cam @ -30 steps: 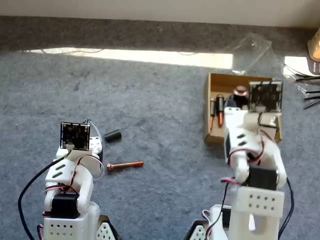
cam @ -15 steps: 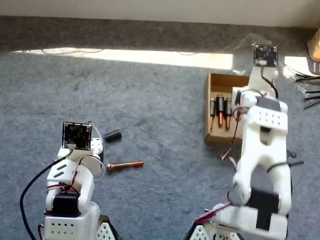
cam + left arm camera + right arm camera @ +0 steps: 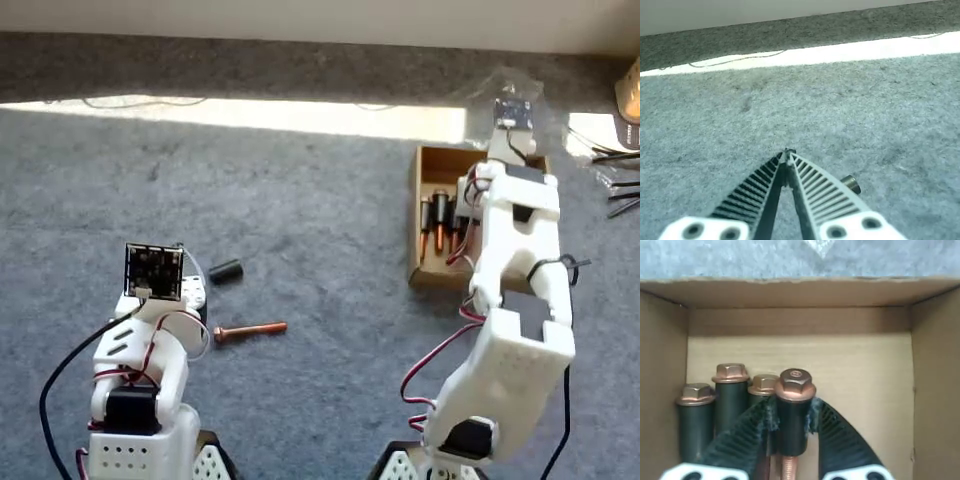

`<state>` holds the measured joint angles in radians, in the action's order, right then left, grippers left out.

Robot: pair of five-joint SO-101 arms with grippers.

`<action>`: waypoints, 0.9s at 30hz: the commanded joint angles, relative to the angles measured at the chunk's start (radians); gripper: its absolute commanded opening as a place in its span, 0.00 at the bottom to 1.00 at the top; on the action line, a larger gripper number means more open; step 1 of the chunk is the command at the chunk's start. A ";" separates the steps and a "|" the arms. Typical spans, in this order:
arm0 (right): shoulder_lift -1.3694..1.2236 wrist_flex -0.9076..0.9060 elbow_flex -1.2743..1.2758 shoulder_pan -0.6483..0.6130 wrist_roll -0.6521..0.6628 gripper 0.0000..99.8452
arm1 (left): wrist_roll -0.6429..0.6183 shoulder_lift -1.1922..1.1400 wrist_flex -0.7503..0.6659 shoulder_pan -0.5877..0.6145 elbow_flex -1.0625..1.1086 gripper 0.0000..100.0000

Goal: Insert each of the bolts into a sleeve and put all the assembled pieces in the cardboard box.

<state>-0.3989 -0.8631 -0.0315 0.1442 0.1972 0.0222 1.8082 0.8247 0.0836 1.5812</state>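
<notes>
My right gripper is shut on an assembled piece, a copper bolt in a black sleeve, held low inside the cardboard box. Three more assembled pieces lie side by side next to it, and they appear in the high view as assembled pieces in the box. The right arm stretches over the box. My left gripper is shut on nothing, just above the carpet. A loose black sleeve and a bare copper bolt lie on the carpet by the left arm.
Grey carpet covers the floor, with a bright strip of sunlight at the back. Clear plastic wrap lies behind the box, and dark cables at the far right. Open carpet lies between the two arms.
The right arm has stretched forward and down, carrying the assembled piece from above the box's near side into the box. The left arm has stayed put.
</notes>
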 commanded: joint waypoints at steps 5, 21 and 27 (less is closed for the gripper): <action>-0.101 -0.225 -0.277 0.012 0.037 0.01 | 0.006 0.010 0.003 0.010 -0.008 0.01; -0.229 -0.443 -0.545 0.010 0.080 0.13 | 0.006 0.010 0.003 0.010 -0.007 0.01; -0.229 -0.657 -0.785 -0.016 0.078 0.13 | 0.006 0.008 0.003 0.010 -0.007 0.01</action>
<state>-0.6521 -1.4170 -0.6605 0.1427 0.2677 0.0222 1.8082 0.8247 0.0836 1.5812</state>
